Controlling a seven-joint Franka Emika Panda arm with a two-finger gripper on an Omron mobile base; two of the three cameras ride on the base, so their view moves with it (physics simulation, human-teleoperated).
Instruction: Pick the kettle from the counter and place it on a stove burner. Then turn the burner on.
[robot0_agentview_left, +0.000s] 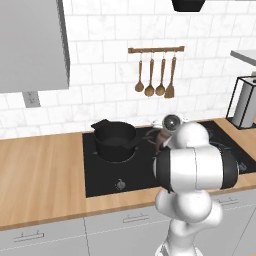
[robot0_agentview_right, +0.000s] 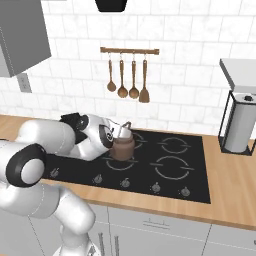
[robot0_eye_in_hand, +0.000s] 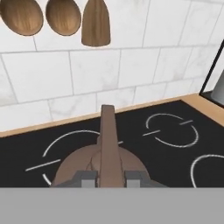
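Jaws clamped on the arched handle of the kettle (robot0_eye_in_hand: 98, 164), the gripper (robot0_eye_in_hand: 110, 178) holds the small brown pot over a front burner ring of the black stove (robot0_agentview_right: 190, 170), beside the saucepan (robot0_agentview_left: 115, 140). Whether its base touches the glass cannot be told. Release too high, or off-centre, and the kettle could tip or settle astride the ring. The knobs (robot0_agentview_right: 156, 187) line the front edge near the bench (robot0_agentview_right: 232, 190); choosing the wrong one would heat an empty burner.
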